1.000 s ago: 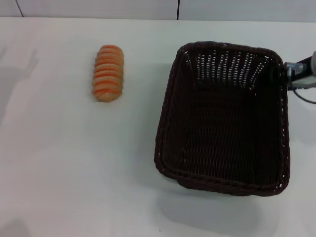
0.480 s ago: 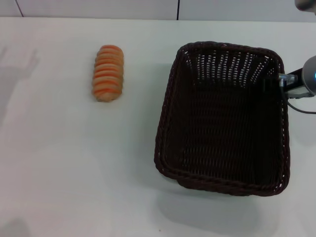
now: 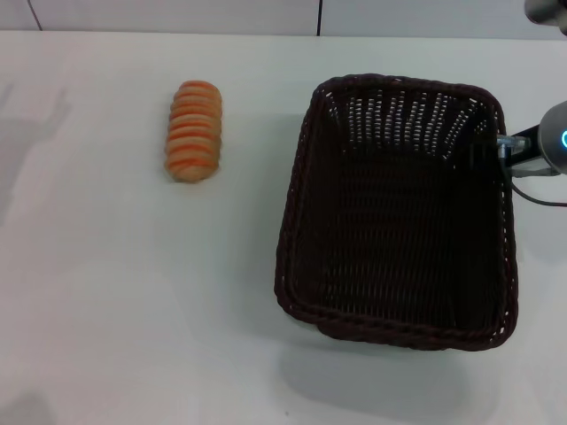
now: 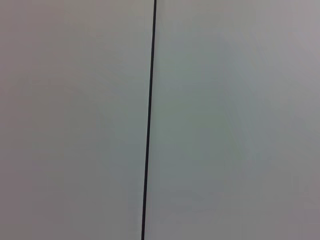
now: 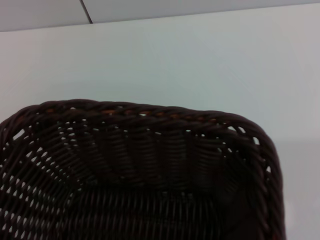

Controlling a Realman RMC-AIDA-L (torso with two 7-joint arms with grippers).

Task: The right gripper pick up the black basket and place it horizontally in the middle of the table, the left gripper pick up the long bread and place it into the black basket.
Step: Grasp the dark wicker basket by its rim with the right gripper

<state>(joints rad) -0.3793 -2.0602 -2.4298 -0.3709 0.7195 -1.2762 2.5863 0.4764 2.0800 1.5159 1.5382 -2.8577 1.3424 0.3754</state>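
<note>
The black basket (image 3: 399, 212) sits on the right half of the desk (image 3: 133, 310), its long axis running from 12 to 6 o'clock in the head view, so it is neither turned crosswise nor centred. Its near end rests on the desk, with a shadow in front of it. Against the picture of a second ago, the whole basket has edged slightly toward 9 o'clock and its far rim stands a little differently; the displacement is small.

The right gripper (image 3: 493, 152) is at the basket's far right corner, at about 2 o'clock of the basket, and has shifted inward over the rim since a second ago. It appears to pinch the rim there, though the fingertips are dark against the weave. The right wrist view shows the basket's rim and end wall close below.

Judgement: the move of the basket has only begun; rotation and centring remain.

The long bread (image 3: 194, 131) lies untouched at 10 o'clock, well apart from the basket.

The left gripper is out of sight, and its wrist camera shows only a blank panel.
</note>
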